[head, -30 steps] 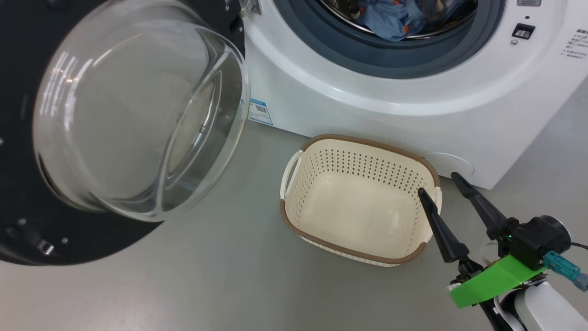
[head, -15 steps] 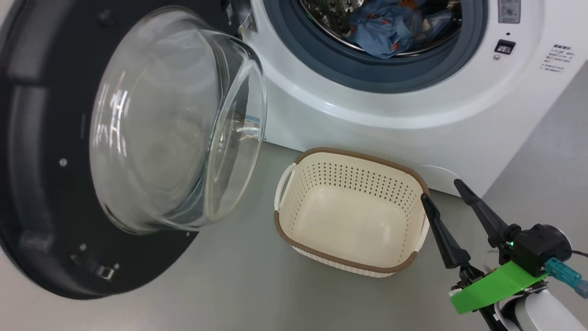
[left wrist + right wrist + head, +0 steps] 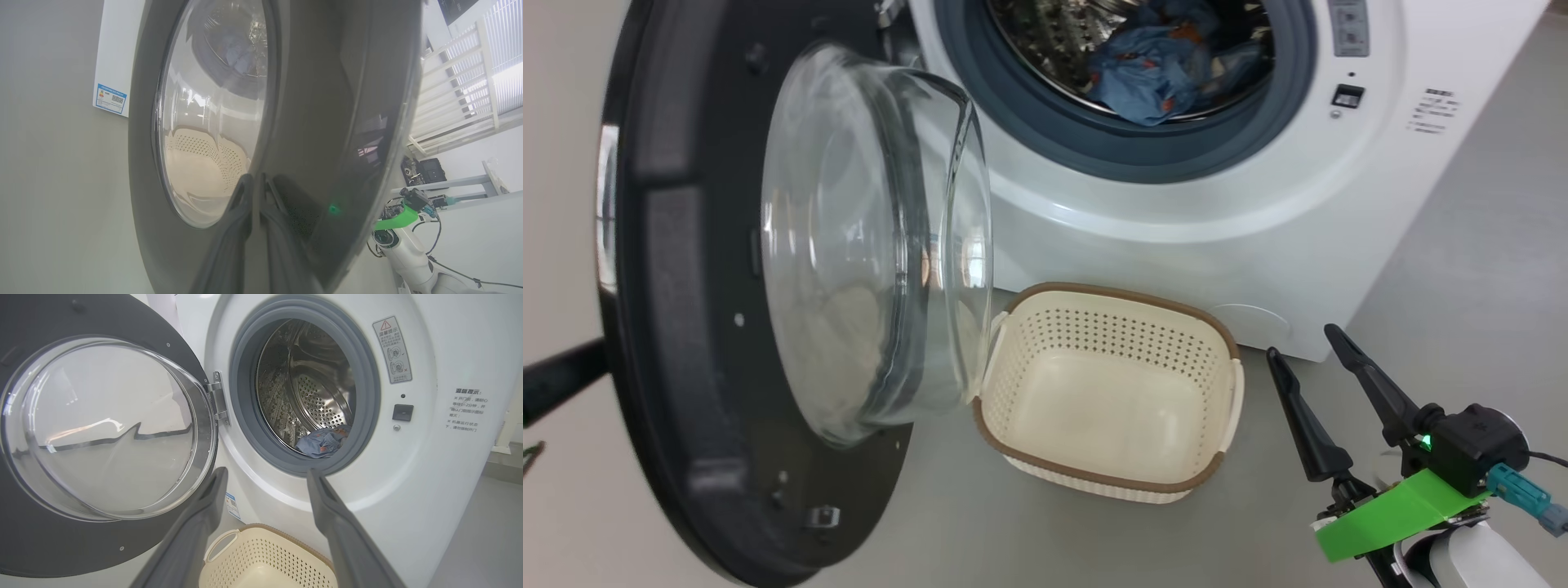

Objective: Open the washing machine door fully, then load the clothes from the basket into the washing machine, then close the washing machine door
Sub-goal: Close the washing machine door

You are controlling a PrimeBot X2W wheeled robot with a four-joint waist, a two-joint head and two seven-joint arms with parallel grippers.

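The washing machine (image 3: 1176,237) stands with its black door (image 3: 678,327) half swung, its glass bowl (image 3: 874,245) overhanging the basket's left end. Light-blue clothes (image 3: 1139,69) lie in the steel drum, also seen in the right wrist view as clothes (image 3: 322,443). The cream basket (image 3: 1111,292) on the floor holds nothing. In the left wrist view my left gripper (image 3: 256,177) is shut, fingertips against the door's glossy outer face (image 3: 310,122). My right gripper (image 3: 1301,343) hangs open and holds nothing, just right of the basket; from the wrist, this gripper (image 3: 266,473) points at the drum opening.
A round white flap (image 3: 1250,322) sits low on the washer behind the basket. A blue label sticker (image 3: 232,506) marks the front's bottom left corner. Grey floor (image 3: 1462,269) stretches right of the washer. A white railing (image 3: 461,81) lies beyond the door.
The door has swung from facing the camera to nearly edge-on, and its glass now overlaps the basket's left end. The head view has shifted. My right gripper has kept its place, open.
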